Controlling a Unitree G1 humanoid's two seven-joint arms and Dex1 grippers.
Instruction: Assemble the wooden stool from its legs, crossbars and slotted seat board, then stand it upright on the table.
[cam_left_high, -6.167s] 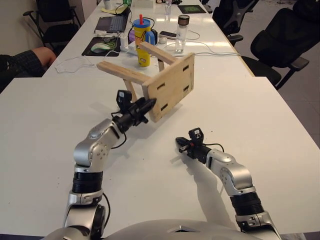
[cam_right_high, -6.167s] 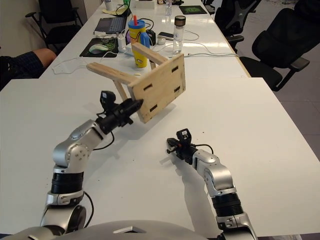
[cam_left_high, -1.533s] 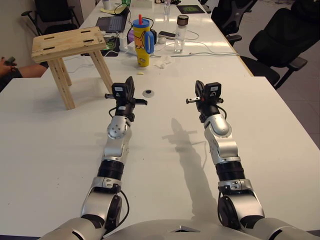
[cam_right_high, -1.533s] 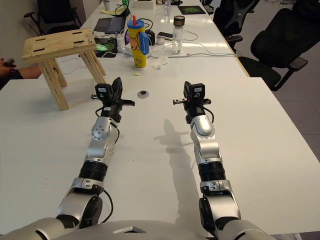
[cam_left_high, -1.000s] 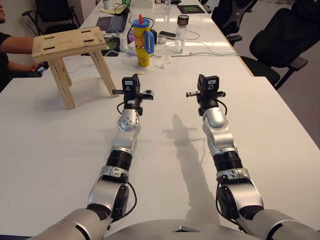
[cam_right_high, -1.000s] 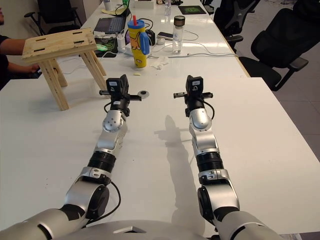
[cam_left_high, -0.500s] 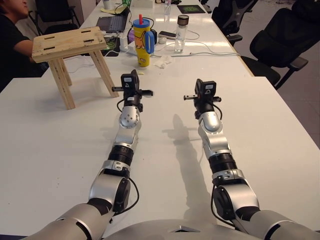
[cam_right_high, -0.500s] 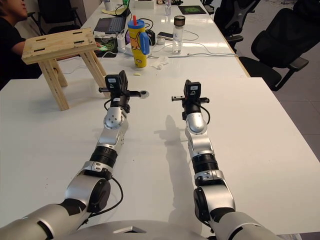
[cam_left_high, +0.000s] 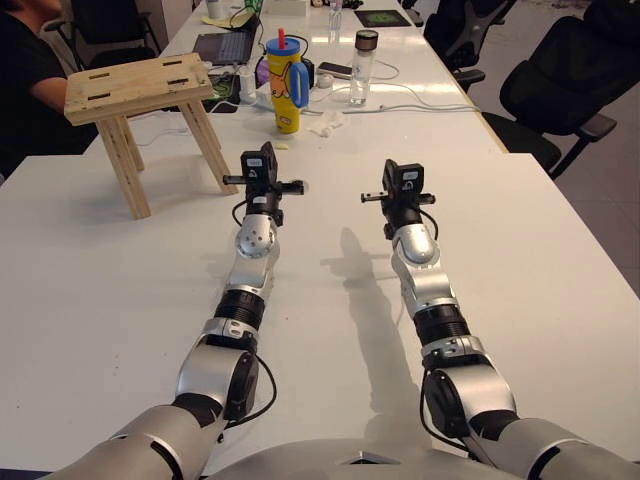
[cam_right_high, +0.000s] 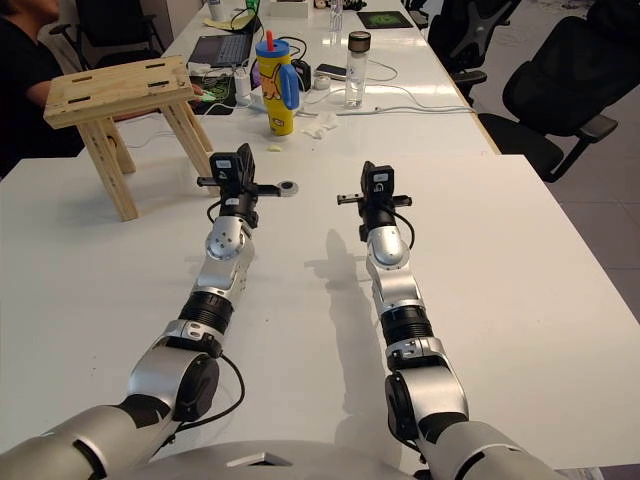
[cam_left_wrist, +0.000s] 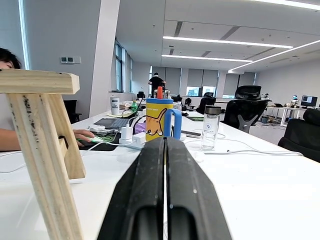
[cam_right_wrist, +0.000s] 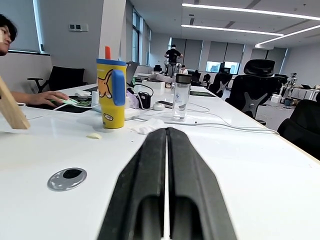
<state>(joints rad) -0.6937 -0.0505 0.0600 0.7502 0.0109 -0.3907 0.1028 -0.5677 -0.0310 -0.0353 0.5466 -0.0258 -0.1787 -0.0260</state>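
The wooden stool (cam_left_high: 135, 90) is seen standing upright on the tabletop (cam_left_high: 120, 300), at the far left. The left tool (cam_left_wrist: 165, 145) and the right tool (cam_right_wrist: 166, 134) are held side by side to its right, fingers pressed fully together, nothing gripped.

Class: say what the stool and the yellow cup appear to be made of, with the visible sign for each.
Stool: pale, bare-looking wood; grain and dark flecks show on its leg. Yellow cup: probably glossy plastic, from its smooth, bright printed wall.
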